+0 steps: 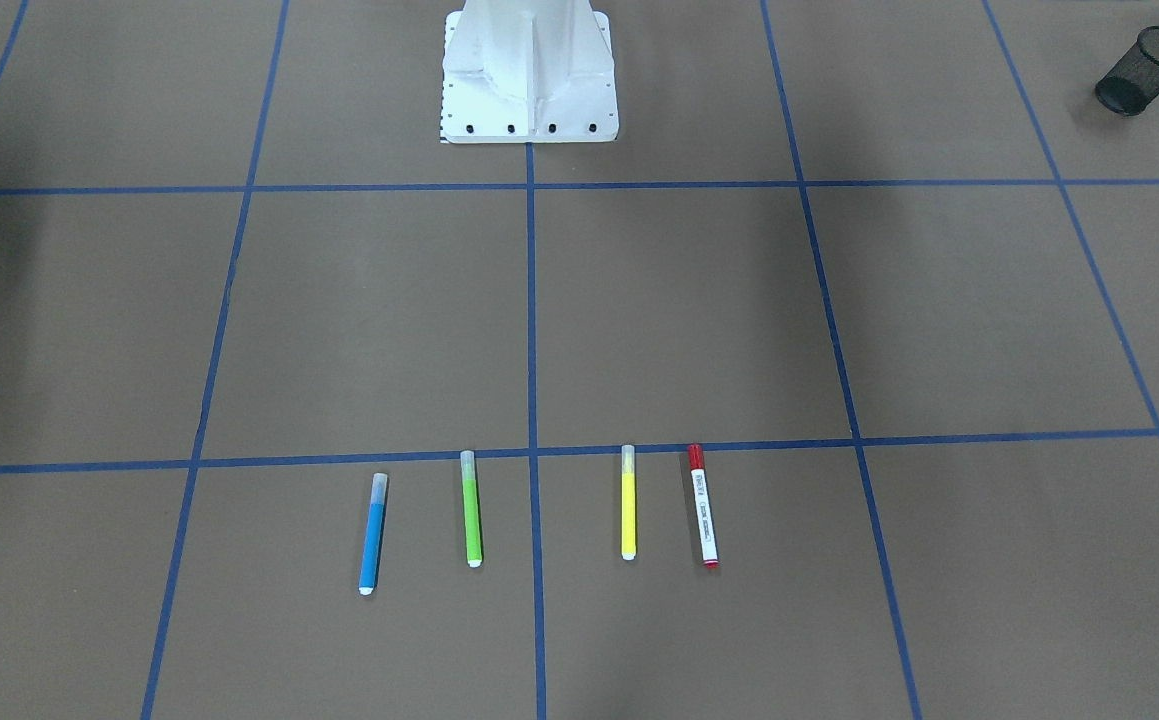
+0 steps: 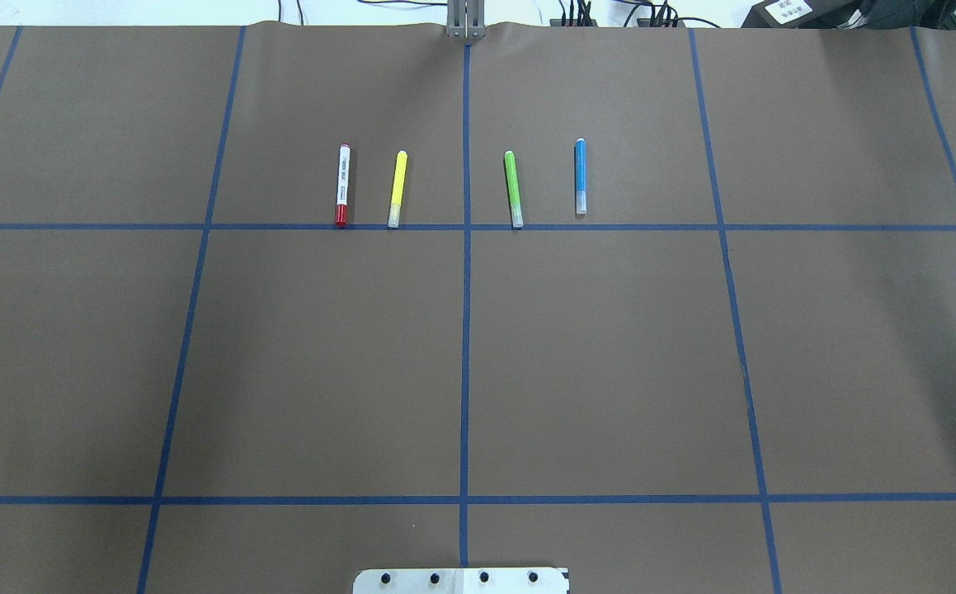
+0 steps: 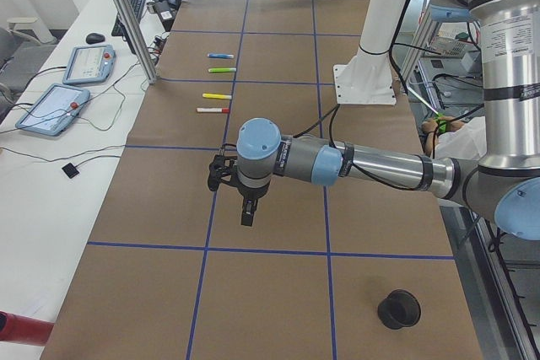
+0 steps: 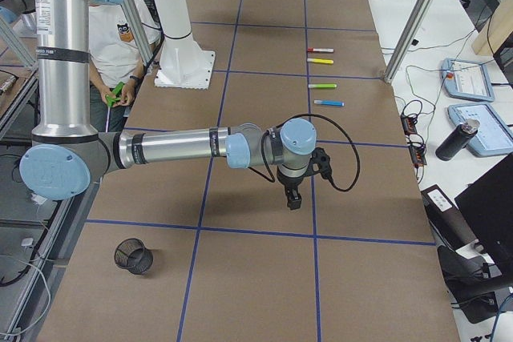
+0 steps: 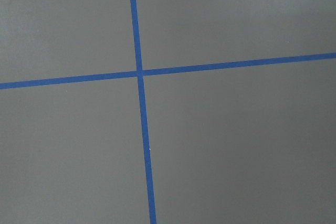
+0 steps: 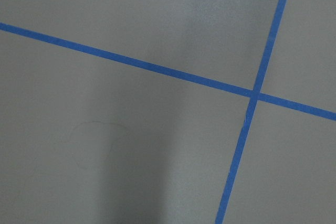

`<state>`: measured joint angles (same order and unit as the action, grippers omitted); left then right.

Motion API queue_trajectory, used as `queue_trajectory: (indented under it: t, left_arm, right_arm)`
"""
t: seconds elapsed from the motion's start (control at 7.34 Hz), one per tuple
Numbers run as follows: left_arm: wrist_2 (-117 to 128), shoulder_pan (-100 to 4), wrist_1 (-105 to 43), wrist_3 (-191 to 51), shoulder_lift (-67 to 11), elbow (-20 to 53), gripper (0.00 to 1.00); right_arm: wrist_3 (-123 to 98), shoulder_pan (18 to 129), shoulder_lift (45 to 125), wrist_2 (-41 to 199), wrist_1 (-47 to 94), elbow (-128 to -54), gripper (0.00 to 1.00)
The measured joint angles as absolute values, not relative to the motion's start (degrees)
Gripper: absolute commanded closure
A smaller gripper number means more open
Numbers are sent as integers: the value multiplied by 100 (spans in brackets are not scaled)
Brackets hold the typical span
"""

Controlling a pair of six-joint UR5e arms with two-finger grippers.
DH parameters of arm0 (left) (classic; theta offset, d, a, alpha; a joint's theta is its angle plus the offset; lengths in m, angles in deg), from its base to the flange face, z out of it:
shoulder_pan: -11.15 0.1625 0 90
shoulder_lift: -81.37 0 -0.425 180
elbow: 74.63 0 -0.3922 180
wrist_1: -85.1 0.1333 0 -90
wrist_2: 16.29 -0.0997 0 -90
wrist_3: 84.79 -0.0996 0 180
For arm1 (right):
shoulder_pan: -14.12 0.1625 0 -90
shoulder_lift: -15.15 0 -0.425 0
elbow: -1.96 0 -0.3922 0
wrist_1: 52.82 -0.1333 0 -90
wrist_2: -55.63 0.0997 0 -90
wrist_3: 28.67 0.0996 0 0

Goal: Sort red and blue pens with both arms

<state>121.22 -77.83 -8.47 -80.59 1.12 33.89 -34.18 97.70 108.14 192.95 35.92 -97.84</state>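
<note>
Four pens sit in a neat row on the far side of the counter (image 2: 609,371), well away from the white pedestal (image 1: 529,70). From the robot's side, the red marker (image 2: 343,186) is furthest left, with its white barrel pointing away and its red cap at the near end, touching the blue tape line (image 2: 280,226) that crosses there. Just right of it lies the yellow highlighter (image 2: 396,188). Across the centre tape line comes the green highlighter (image 2: 513,188), and the blue highlighter (image 2: 581,176) closes the row on the right. Its pale cap is at the near end and stops just short of that same tape line. All four lie flat, roughly parallel, none touching another.

Both arms are well apart from the pens. The left arm (image 3: 371,166) stretches out over the counter's left end, and the left claw (image 3: 246,208) hangs pointing down above the brown paper. Whether it's spread or pressed together, I can't tell from here. The right arm (image 4: 176,148) reaches over the right end, with the right claw (image 4: 293,198) also pointing down over bare paper, and its state is just as unclear. Both wrist cameras see only paper and crossing tape.

There's a black mesh cup (image 3: 399,309) at the left end and another mesh cup (image 4: 134,256) at the right end. A person in a white shirt (image 4: 112,30) stands behind the pedestal.
</note>
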Motion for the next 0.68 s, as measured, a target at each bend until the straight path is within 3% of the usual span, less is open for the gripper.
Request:
queue_trajectory:
  t: [0.68]
  left_arm:
    - [12192,-7642,-880,-7944,101,3418,1]
  right_arm:
    - [-3392,9758,10874,19367,3566,-9814,0]
